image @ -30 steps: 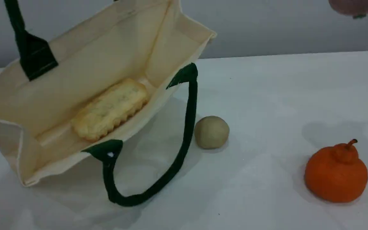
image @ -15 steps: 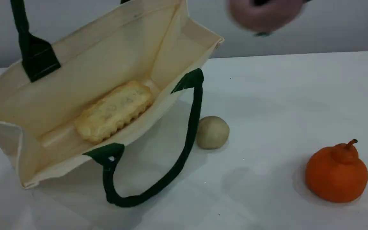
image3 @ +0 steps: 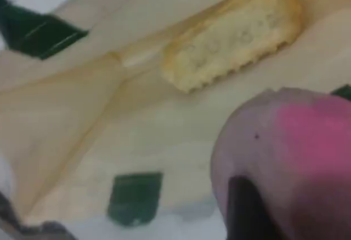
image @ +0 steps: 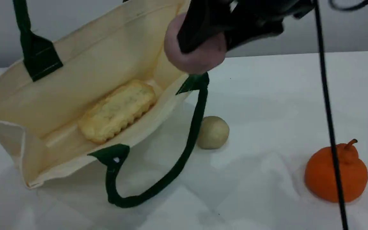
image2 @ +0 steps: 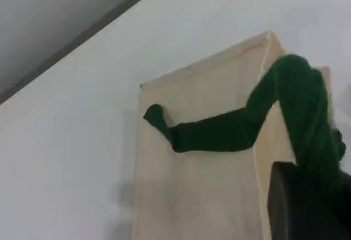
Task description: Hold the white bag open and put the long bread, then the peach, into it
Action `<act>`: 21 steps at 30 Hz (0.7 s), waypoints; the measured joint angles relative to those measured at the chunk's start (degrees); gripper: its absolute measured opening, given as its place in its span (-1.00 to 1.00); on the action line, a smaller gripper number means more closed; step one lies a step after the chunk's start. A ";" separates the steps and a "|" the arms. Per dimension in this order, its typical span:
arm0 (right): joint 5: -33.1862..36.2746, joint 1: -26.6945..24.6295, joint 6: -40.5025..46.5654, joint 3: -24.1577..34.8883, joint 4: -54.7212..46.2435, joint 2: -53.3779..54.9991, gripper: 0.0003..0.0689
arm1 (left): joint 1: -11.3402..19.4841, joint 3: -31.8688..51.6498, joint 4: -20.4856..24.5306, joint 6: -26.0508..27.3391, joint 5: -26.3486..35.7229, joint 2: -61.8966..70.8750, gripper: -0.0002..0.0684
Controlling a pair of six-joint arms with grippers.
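Looks down on the cream canvas side of the white bag (image2: 203, 196), set against the pale table (image2: 82, 158). Follows the dark green strap handle (image2: 219, 133) from its pointed end on the canvas, up to the right, then down into the left gripper (image2: 299, 204), clamped on it at bottom right. Catches a grey wall (image2: 44, 15) top left.

beige round lump (image: 212, 132), knobbed orange citrus (image: 351, 175), white table (image: 267, 95)
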 joint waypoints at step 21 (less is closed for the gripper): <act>-7.06 4.34 -22.12 -9.72 19.35 17.80 -0.01 | 0.00 0.00 -1.75 -0.07 0.00 0.00 -0.74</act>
